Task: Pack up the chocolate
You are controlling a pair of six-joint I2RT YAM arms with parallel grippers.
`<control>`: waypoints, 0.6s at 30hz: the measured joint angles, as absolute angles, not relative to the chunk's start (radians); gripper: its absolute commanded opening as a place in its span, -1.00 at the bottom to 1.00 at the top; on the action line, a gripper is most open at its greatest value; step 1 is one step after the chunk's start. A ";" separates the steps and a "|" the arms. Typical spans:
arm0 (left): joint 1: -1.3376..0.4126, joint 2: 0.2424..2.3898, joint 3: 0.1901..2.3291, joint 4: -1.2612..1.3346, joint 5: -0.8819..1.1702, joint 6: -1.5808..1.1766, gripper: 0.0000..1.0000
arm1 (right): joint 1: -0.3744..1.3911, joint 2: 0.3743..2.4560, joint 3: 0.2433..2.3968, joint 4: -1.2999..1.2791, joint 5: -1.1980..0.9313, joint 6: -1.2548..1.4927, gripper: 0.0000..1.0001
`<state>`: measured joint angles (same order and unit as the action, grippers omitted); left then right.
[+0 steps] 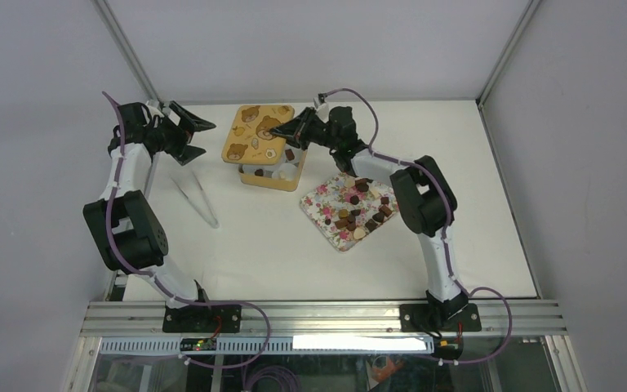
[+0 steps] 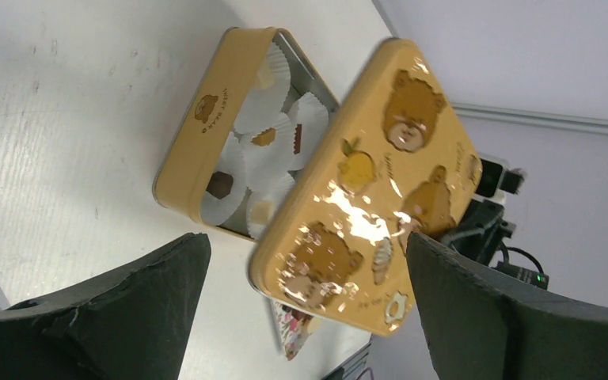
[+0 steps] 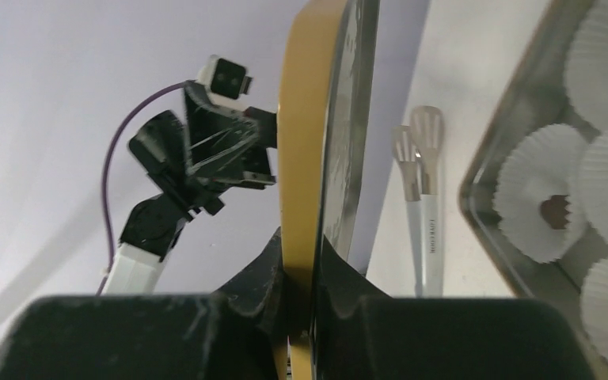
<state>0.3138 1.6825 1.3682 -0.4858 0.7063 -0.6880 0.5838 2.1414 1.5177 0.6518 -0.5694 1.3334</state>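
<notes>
Several chocolate pieces (image 1: 362, 214) lie on the pink-flowered tray (image 1: 318, 200) right of centre. A few more chocolate pieces (image 2: 220, 184) sit in white paper cups inside the open yellow tin (image 2: 206, 111). My right gripper (image 1: 280, 129) is shut on the edge of the tin's bear-printed lid (image 1: 255, 135), holding it tilted above the tin (image 1: 282, 184). In the right wrist view the lid (image 3: 305, 142) stands edge-on between the closed fingers of that gripper (image 3: 307, 257). My left gripper (image 1: 206, 137) is open and empty just left of the lid, with the lid (image 2: 364, 190) in front of its spread fingers (image 2: 127, 309).
White-handled metal tongs (image 1: 197, 200) lie on the table left of the tin, also seen as tongs (image 3: 426, 206) in the right wrist view. Grey walls close in the table on the far, left and right sides. The arm bases sit on the near rail.
</notes>
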 measured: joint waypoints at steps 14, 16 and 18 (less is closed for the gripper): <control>0.273 1.885 1.457 -0.487 0.715 -0.604 0.98 | 0.583 2.347 1.691 0.507 -0.561 1.320 -1.00; 0.255 1.927 1.470 -0.490 0.711 -0.590 0.98 | 0.580 2.353 1.691 0.501 -0.562 1.318 -1.00; 0.240 1.957 1.481 -0.491 0.709 -0.583 0.98 | 0.577 2.358 1.691 0.499 -0.565 1.318 -1.00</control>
<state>0.2401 1.9572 1.4815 -0.4911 0.7086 -0.5827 0.5770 2.3585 1.6905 0.4988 -0.5648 1.3178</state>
